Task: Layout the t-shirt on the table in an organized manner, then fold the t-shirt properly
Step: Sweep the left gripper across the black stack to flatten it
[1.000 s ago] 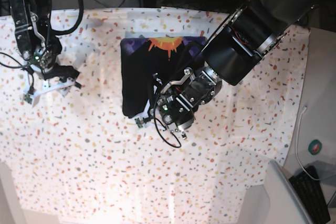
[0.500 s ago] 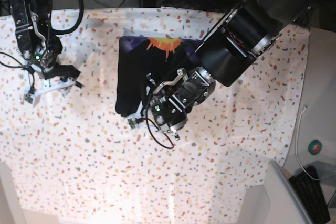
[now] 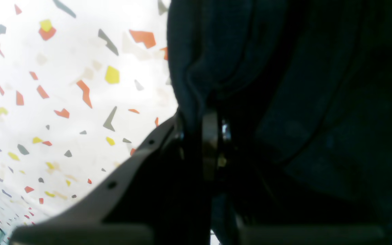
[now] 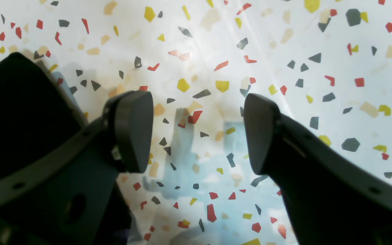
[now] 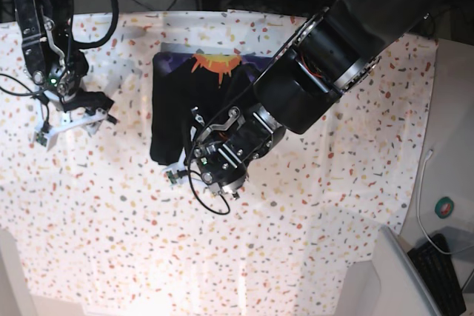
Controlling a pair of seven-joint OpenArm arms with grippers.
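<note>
The black t-shirt (image 5: 172,109) lies folded into a narrow bundle on the speckled table (image 5: 111,220), its orange print (image 5: 215,63) at the far end. My left gripper (image 5: 185,162) sits at the bundle's near edge, shut on a fold of the t-shirt (image 3: 318,102). In the left wrist view, dark cloth is pinched in the left gripper (image 3: 196,126) just above the table (image 3: 63,85). My right gripper (image 5: 70,120) hovers at the far left, well apart from the shirt. In the right wrist view the right gripper (image 4: 197,132) is open with only the table (image 4: 196,41) between its fingers.
A plain white side surface (image 5: 453,146) borders the table on the right, carrying a white cable (image 5: 421,205) and a round teal object (image 5: 445,207). A keyboard (image 5: 438,271) and a grey panel (image 5: 400,279) sit at the bottom right. Cables and equipment crowd the far edge.
My left arm has moved left in the base view and dragged the t-shirt with it, so the whole bundle has slid leftward. The right arm has not moved.
</note>
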